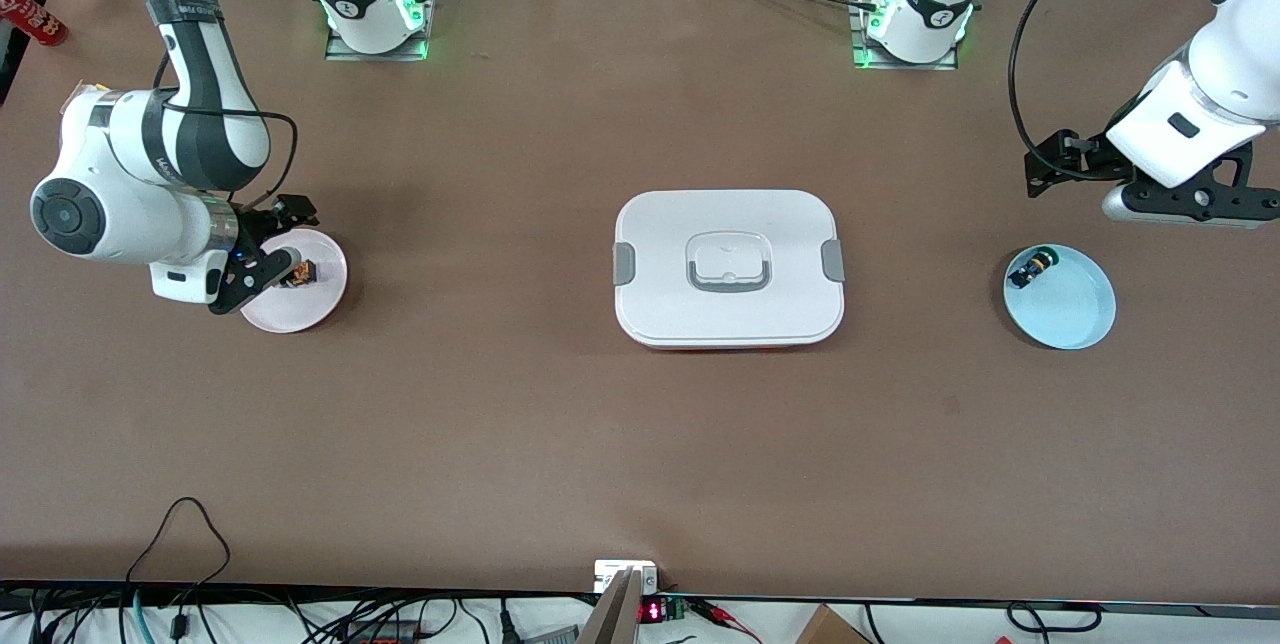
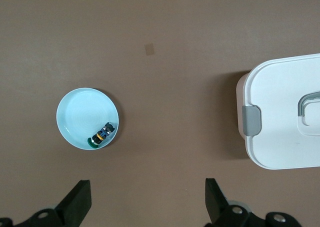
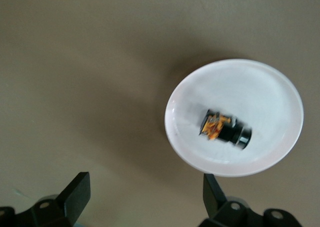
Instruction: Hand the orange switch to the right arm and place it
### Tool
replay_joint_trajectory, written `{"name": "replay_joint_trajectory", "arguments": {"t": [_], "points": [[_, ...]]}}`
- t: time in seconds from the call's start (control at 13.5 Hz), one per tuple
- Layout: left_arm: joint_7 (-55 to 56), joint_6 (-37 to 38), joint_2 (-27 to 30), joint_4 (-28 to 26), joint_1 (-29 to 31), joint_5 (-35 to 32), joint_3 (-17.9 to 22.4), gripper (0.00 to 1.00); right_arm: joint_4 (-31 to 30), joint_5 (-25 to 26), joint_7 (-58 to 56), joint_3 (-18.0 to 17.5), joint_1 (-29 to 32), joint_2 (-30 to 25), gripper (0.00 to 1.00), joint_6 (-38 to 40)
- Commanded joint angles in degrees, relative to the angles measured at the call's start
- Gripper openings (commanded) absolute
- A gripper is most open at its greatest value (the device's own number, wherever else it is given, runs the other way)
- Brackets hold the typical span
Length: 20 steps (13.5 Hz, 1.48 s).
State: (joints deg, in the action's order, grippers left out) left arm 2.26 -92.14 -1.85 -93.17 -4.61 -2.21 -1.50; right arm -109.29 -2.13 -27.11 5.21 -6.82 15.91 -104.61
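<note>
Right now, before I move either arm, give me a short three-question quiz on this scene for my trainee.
1. True or false: the orange switch lies in the pink plate at the right arm's end of the table.
2. Where is the green-faced switch? A) in the pink plate B) in the blue plate C) on the bare table
3. Fill in: the right gripper, over the table beside the pink plate, and the left gripper, over the table beside the blue plate, are both ____ and hold nothing.
Key: 1 true; 2 B; 3 open.
</note>
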Motion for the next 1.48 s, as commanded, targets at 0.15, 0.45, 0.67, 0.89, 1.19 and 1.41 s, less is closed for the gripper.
{"name": "replay_joint_trajectory", "arguments": {"t": [0.15,0.45,0.67,0.89,1.19,1.41], "points": [[0.82,1.08,0.62,0.36,0.21,0.1,-0.08,1.0,5.56,-0.68,18.74,0.15,-1.88,-0.79,1.0,10.81],[0.82,1.17,0.62,0.36,0.12,0.1,-0.43,1.0,14.26,2.48,19.46,0.24,-4.17,-1.58,1.0,19.69],[0.82,1.17,0.62,0.36,-0.14,0.02,-0.52,1.0,17.96,2.05,18.67,2.52,-3.64,-2.73,1.0,19.36],[1.17,2.13,0.71,0.62,-0.49,0.1,-1.14,1.0,22.45,2.05,19.72,2.7,-3.38,-2.64,1.0,19.28],[1.17,2.31,0.71,0.8,-0.49,0.1,-1.05,1.0,23.68,3.36,19.02,2.79,-3.64,-2.81,1.0,13.13],[1.17,2.31,0.62,0.8,-0.4,0.1,-1.05,1.0,23.68,4.68,26.62,2.88,-1.72,-3.17,1.0,13.38]]}}
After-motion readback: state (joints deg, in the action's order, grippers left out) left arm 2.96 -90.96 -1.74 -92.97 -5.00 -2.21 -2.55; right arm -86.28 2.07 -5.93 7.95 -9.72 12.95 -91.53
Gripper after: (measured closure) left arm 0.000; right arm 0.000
